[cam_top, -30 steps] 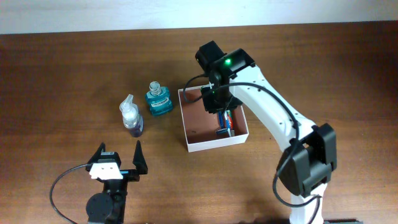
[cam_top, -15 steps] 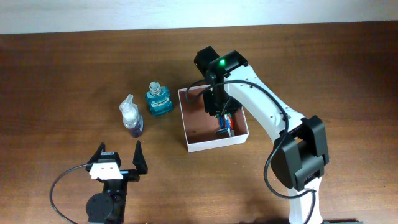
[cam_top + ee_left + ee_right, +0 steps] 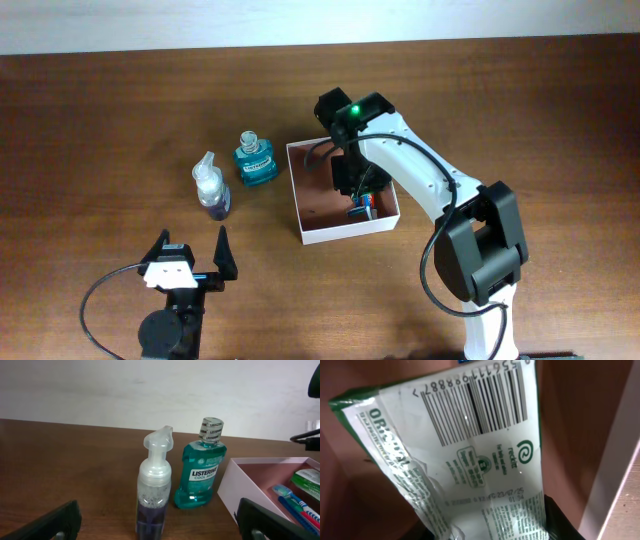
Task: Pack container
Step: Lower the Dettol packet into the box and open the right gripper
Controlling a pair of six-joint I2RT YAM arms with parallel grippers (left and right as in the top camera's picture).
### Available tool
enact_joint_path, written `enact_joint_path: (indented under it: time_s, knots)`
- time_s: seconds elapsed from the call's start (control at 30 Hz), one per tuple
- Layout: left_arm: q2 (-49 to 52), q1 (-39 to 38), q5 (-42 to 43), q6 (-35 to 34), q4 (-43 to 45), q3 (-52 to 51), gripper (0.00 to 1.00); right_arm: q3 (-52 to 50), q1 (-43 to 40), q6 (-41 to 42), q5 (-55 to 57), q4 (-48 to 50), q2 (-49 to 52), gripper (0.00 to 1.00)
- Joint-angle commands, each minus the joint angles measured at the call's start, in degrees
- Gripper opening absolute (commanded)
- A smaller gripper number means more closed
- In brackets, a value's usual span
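Observation:
The container (image 3: 346, 233) is a shallow square box with white walls and a pinkish-brown inside, at the table's middle. My right gripper (image 3: 353, 186) reaches down into it. In the right wrist view it is shut on a green-and-white packet (image 3: 480, 455) with a barcode, held over the box floor (image 3: 570, 405) beside the white wall (image 3: 620, 480). A toothbrush pack (image 3: 361, 208) lies in the box's right side. My left gripper (image 3: 191, 252) is open and empty, near the front left, facing the bottles.
A clear foam pump bottle (image 3: 211, 188) with purple liquid and a teal mouthwash bottle (image 3: 255, 160) stand upright left of the box. Both also show in the left wrist view, the pump bottle (image 3: 154, 485) nearer, the mouthwash (image 3: 202, 472) behind it.
My right gripper has shifted a little toward the front inside the box, still holding the packet, and its arm has swung leftward. The left arm and bottles have not moved.

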Motion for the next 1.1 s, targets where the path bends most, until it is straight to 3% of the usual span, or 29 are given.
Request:
enact_joint_path:
  time_s: [0.0, 1.07]
  knots:
    - [-0.5, 0.28, -0.85, 0.92, 0.11, -0.33, 0.99, -0.92, -1.31, 2.36, 1.55, 0.79, 0.39, 0.09]
    - [-0.5, 0.28, -0.85, 0.92, 0.09, -0.33, 0.99, -5.88, -4.17, 2.16, 1.55, 7.65, 0.39, 0.1]
